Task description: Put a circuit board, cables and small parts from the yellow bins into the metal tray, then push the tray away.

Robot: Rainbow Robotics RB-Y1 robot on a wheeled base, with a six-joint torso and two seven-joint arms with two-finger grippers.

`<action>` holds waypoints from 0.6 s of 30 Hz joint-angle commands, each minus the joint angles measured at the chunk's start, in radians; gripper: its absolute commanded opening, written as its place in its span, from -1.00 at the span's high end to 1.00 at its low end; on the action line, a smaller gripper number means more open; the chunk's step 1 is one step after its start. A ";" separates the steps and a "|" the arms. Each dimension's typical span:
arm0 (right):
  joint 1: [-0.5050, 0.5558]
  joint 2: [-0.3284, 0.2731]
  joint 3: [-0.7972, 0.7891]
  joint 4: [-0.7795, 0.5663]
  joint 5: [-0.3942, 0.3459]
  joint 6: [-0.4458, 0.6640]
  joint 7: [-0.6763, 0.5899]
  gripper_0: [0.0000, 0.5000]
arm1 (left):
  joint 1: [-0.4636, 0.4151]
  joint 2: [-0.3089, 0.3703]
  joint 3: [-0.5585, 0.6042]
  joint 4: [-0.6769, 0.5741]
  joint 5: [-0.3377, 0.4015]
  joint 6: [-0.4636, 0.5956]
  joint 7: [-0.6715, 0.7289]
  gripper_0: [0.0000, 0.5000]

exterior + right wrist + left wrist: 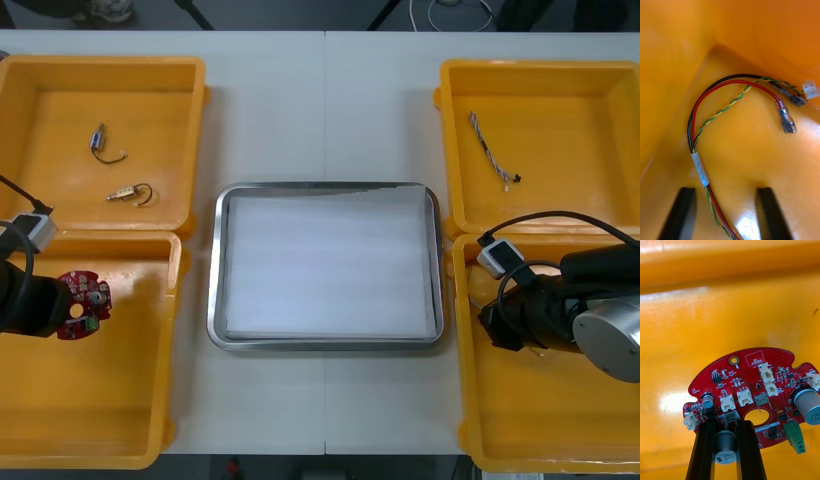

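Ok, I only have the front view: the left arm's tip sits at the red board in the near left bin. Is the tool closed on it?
Observer: Yes. The left tool is shut on the circuit board; its fingers clamp a silver cylinder at the board's edge.
Operator: And the right tool? The arm hides it from me.
Observer: The right tool is open, its two fingers apart just above the floor of the yellow bin.
Operator: Anything between them?
Observer: A red and yellow cable, wrapped in white tape, runs between those fingers, close to one of them, and is not gripped.
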 commanded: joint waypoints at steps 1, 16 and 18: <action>0.034 -0.027 0.016 -0.005 0.002 -0.019 0.053 1.00 | -0.129 0.020 0.066 -0.053 0.072 0.144 0.095 1.00; 0.037 -0.024 -0.088 -0.048 -0.017 0.008 0.053 1.00 | -0.452 -0.003 -0.135 -0.117 0.183 0.214 0.443 1.00; 0.037 -0.018 -0.119 -0.074 -0.021 0.056 0.050 1.00 | -0.494 -0.012 -0.199 -0.117 0.183 0.214 0.492 1.00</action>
